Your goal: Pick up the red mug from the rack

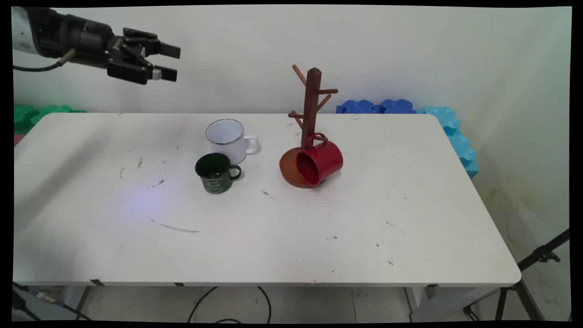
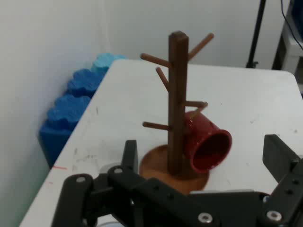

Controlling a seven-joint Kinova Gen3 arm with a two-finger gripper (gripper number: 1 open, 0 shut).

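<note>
I have the gripper [image 1: 168,61] high at 10 o'clock, jaws wide apart, empty. Red mug [image 1: 321,163] hanging by its handle on a low peg of the mug tree [image 1: 311,109].

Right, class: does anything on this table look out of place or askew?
No: the red mug hangs by its handle on a low peg of the wooden mug tree. The white mug and green mug stand upright.
</note>
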